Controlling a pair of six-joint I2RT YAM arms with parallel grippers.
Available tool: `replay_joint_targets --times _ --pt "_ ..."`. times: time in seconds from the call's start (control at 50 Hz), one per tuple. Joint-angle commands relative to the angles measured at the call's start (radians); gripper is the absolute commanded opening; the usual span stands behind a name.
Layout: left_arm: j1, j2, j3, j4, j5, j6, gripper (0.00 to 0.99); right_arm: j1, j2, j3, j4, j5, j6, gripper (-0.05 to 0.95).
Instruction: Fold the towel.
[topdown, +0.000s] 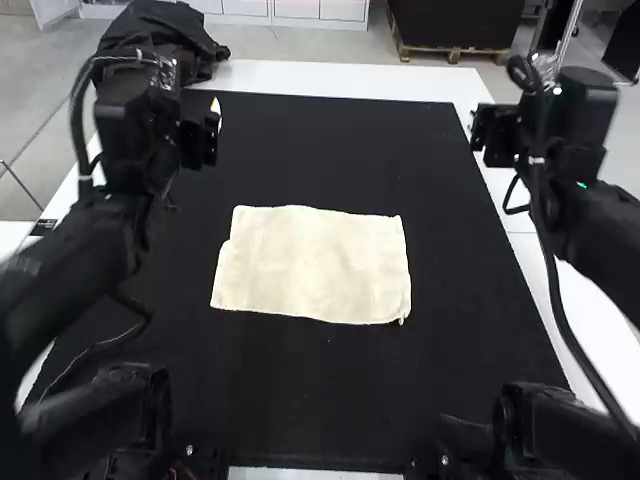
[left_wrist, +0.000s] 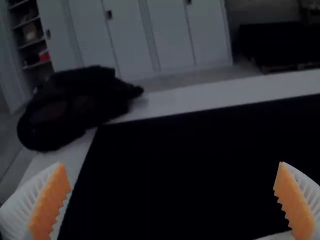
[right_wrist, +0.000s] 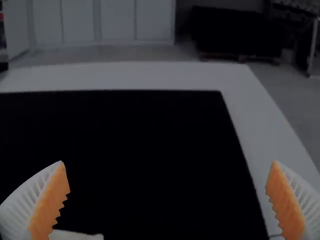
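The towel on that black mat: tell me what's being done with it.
Nothing is gripping it right now. The cream cloth towel lies flat as a rough rectangle on the black mat, perhaps folded already, though I can't be sure. The left gripper and right gripper, with white ribbed fingers and orange pads, are both open and empty.
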Motion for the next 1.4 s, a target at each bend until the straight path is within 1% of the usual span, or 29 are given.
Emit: replay_joint_targets --times 0.0,0.04,0.08,0.18,0.22,0.28,0.32,0.34,0.38,0.46,0.52,0.58,0.64,0.72,0.76,0.8,0.84,0.92,0.98,1.08,1.16,1.2,1.38 --pt "0.004 0.102 0.043 -0.013 -0.078 -0.015 0.957 -0.011 0.082 0.015 -0.013 -0.021 0.087 0.91" --pt "0.003 0.143 0.043 -0.029 -0.081 -0.016 0.957 -0.01 0.11 0.01 -0.028 -0.02 0.101 0.91" --pt "0.004 0.18 0.04 -0.038 -0.081 -0.029 0.957 -0.01 0.136 -0.002 -0.033 -0.015 0.135 0.91" --pt "0.001 0.238 0.023 -0.038 -0.079 -0.048 0.957 -0.011 0.171 -0.033 -0.033 -0.003 0.165 0.91" --pt "0.001 0.254 0.018 -0.039 -0.072 -0.058 0.957 -0.01 0.181 -0.051 -0.024 0.008 0.17 0.91" --pt "0.003 0.275 0.017 -0.056 -0.061 -0.085 0.957 -0.008 0.196 -0.081 0.001 0.028 0.184 0.91" --pt "0.003 0.295 0.015 -0.067 -0.04 -0.094 0.957 -0.004 0.205 -0.102 0.036 0.031 0.182 0.91" --pt "0.003 0.309 0.017 -0.076 -0.037 -0.104 0.957 -0.001 0.211 -0.113 0.062 0.033 0.181 0.91" --pt "0.003 0.332 0.02 -0.092 -0.037 -0.117 0.957 0.006 0.219 -0.125 0.088 0.034 0.161 0.91" --pt "0.004 0.372 0.021 -0.116 -0.007 -0.139 0.959 0.027 0.234 -0.136 0.099 0.033 0.078 0.9" --pt "0.003 0.403 0.026 -0.144 0.028 -0.148 0.959 0.05 0.245 -0.136 0.099 0.03 0.058 0.9" --pt "0.003 0.429 0.029 -0.153 0.033 -0.154 0.959 0.072 0.247 -0.137 0.102 0.042 0.056 0.9" --pt "0.004 0.459 0.034 -0.153 0.033 -0.154 0.961 0.093 0.245 -0.137 0.127 0.082 0.056 0.9" --pt "0.004 0.498 0.041 -0.147 0.033 -0.154 0.961 0.096 0.237 -0.136 0.167 0.161 0.063 0.91" --pt "0.004 0.514 0.049 -0.148 0.034 -0.153 0.961 0.091 0.236 -0.136 0.174 0.165 0.069 0.91" --pt "0.003 0.531 0.058 -0.151 0.051 -0.153 0.961 0.087 0.236 -0.133 0.17 0.16 0.073 0.91" --pt "0.003 0.554 0.068 -0.151 0.062 -0.153 0.961 0.088 0.24 -0.133 0.16 0.132 0.073 0.91" --pt "0.003 0.597 0.091 -0.159 0.062 -0.153 0.961 0.095 0.251 -0.133 0.124 0.013 0.078 0.9" --pt "0.003 0.628 0.115 -0.17 0.062 -0.154 0.961 0.101 0.271 -0.133 0.105 -0.041 0.092 0.9" --pt "0.001 0.66 0.14 -0.171 0.062 -0.153 0.961 0.113 0.32 -0.133 0.104 -0.069 0.105 0.9" --pt "0.0 0.68 0.147 -0.159 0.06 -0.15 0.959 0.122 0.369 -0.131 0.104 -0.075 0.107 0.9" --pt "-0.002 0.692 0.15 -0.148 0.06 -0.15 0.961 0.128 0.397 -0.128 0.107 -0.093 0.124 0.9" --pt "-0.003 0.743 0.183 -0.134 0.06 -0.125 0.961 0.162 0.512 -0.082 0.116 -0.107 0.155 0.91"
